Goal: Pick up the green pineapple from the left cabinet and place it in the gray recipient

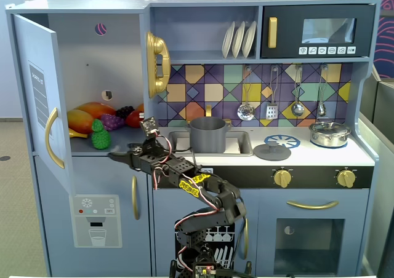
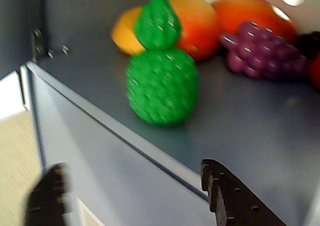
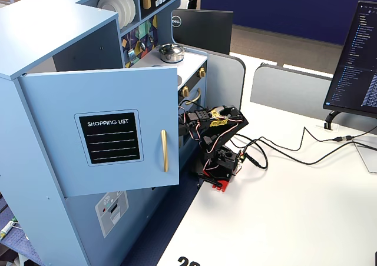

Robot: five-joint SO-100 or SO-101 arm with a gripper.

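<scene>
Pincer (image 2: 135, 196) spread wide (holding nothing) just before green pineapple (image 2: 161, 83) on left cabinet (image 2: 240, 131) shelf.

The light blue shelf floor of the left cabinet (image 2: 260, 131) carries the bright green bumpy toy pineapple (image 2: 161, 83), upright near the front edge. Behind it lie a yellow-orange plastic mango (image 2: 197, 23) and a purple plastic grape bunch (image 2: 262, 51), touching each other.
</scene>
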